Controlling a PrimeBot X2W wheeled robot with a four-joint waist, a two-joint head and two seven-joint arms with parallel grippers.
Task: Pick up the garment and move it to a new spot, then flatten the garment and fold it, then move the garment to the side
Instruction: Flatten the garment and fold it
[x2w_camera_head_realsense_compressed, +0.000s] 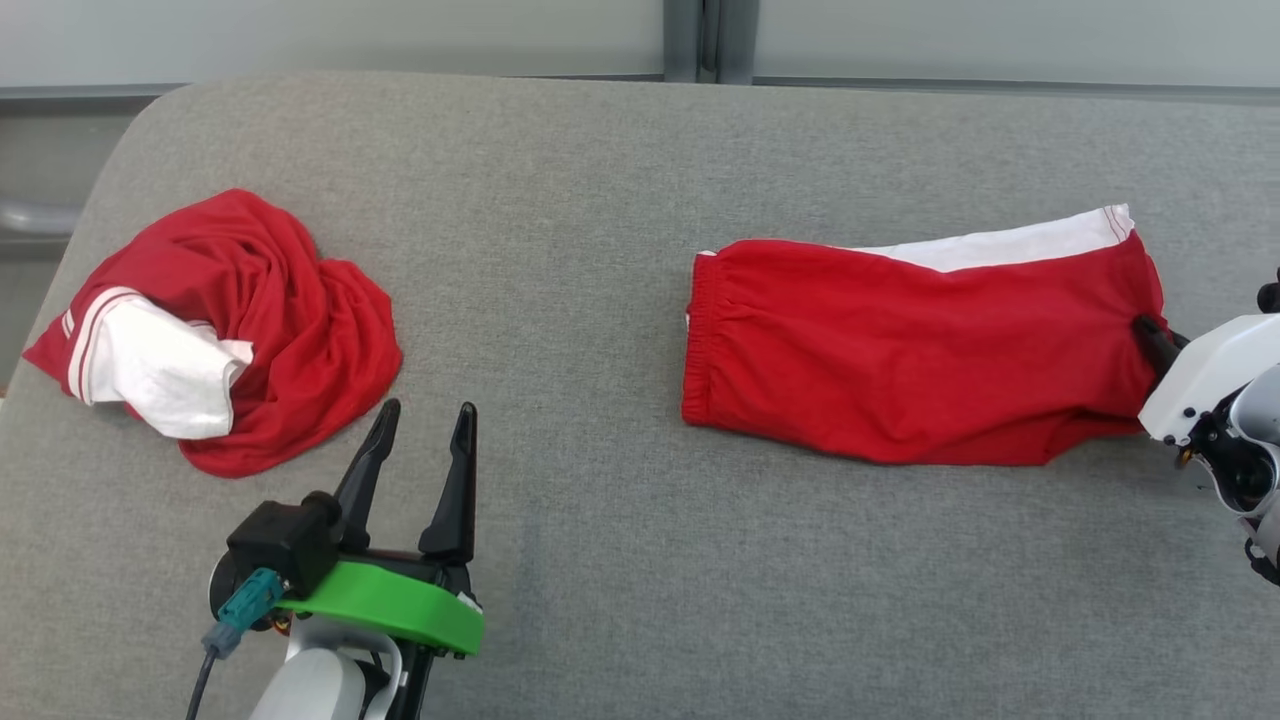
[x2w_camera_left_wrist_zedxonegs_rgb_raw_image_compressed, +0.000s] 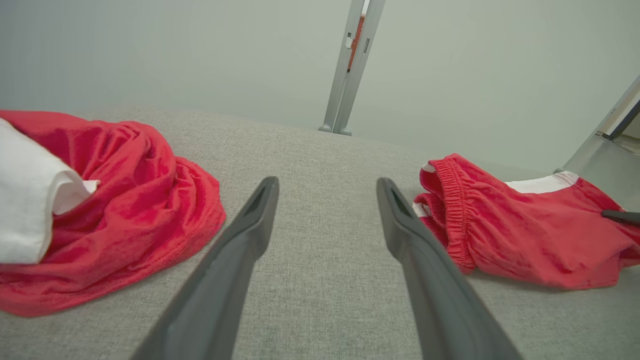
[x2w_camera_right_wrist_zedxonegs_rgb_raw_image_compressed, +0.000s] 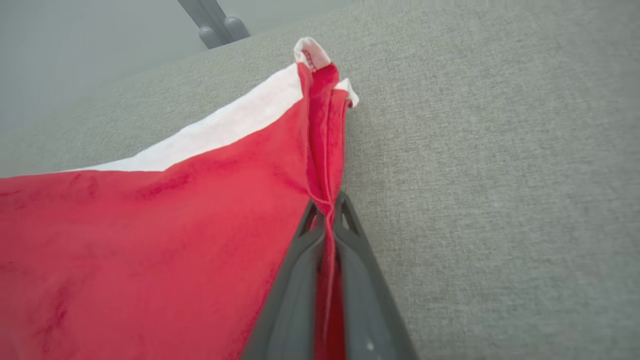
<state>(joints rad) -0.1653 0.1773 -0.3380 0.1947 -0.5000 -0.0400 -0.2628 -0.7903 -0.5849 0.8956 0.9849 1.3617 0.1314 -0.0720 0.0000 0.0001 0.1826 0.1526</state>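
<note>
The right gripper (x2w_camera_head_realsense_compressed: 1150, 335) is clenching the right edge of the red shorts (x2w_camera_head_realsense_compressed: 900, 350), lying flat at the right of the grey table (x2w_camera_head_realsense_compressed: 600, 560), while the left gripper (x2w_camera_head_realsense_compressed: 428, 410) is hovering, jaws released, beside a crumpled red-and-white garment (x2w_camera_head_realsense_compressed: 250, 320) at left.

I counted two red-and-white garments: one crumpled heap (x2w_camera_head_realsense_compressed: 250, 320) and one pair of shorts (x2w_camera_head_realsense_compressed: 900, 350). I also counted two grippers, left gripper (x2w_camera_head_realsense_compressed: 428, 408) and right gripper (x2w_camera_head_realsense_compressed: 1146, 326), and one table (x2w_camera_head_realsense_compressed: 600, 150).

Shorts (x2w_camera_head_realsense_compressed: 900, 360) shown in red with a white band, crumpled top (x2w_camera_head_realsense_compressed: 300, 320) in red — white sleeve (x2w_camera_head_realsense_compressed: 160, 370) striped red — grey woven surface (x2w_camera_head_realsense_compressed: 600, 580)
</note>
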